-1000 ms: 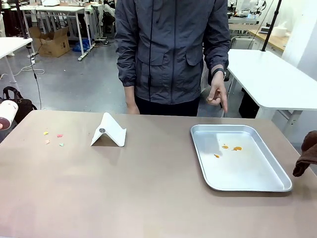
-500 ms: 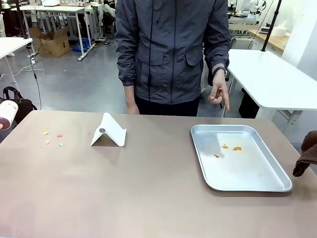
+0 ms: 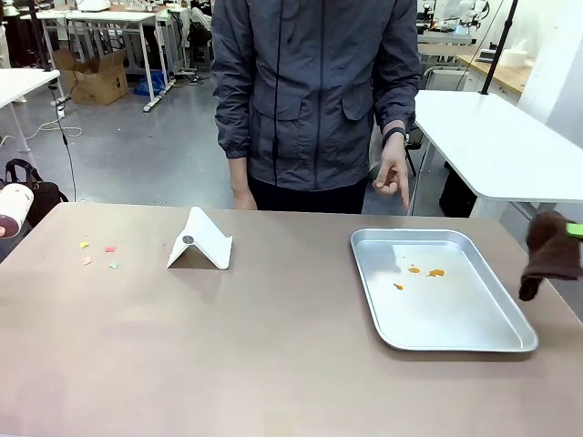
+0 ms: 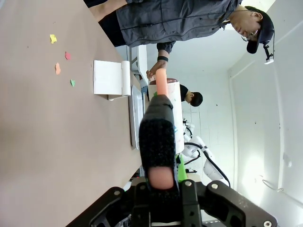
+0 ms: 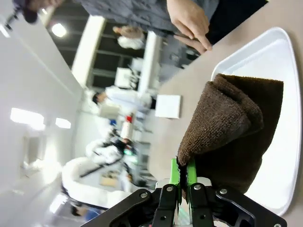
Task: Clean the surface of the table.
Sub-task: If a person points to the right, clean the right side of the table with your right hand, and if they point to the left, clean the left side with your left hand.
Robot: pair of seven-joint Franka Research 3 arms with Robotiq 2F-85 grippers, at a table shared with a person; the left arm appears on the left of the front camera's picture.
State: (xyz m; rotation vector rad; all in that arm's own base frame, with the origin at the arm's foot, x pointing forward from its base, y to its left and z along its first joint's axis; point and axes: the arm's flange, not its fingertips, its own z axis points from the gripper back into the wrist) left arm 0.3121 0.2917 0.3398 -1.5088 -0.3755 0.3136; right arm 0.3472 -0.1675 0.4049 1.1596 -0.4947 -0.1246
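Observation:
The tan-brown table (image 3: 255, 346) carries small coloured crumbs (image 3: 96, 253) at its left, also lying on the table top (image 4: 47, 142) as crumbs (image 4: 61, 54) in the left wrist view. My right gripper (image 3: 571, 231) hangs above the table's right edge, shut on a brown cloth (image 3: 547, 255). In the right wrist view the gripper (image 5: 183, 166) pinches the cloth (image 5: 232, 127) over the tray (image 5: 284, 47). My left gripper (image 4: 165, 109) is shut on a white cylinder with a pink tip (image 4: 168, 94), which sits at the far left (image 3: 11, 211).
A silver tray (image 3: 455, 341) with orange crumbs (image 3: 424, 270) lies at the right. A white folded stand (image 3: 200, 241) sits left of centre. A person stands at the far side, one hand (image 3: 393, 177) pointing down above the tray's far edge.
My right gripper has lifted the brown cloth and brought it slightly inward from the table's right edge. The person's pointing hand has shifted a little left.

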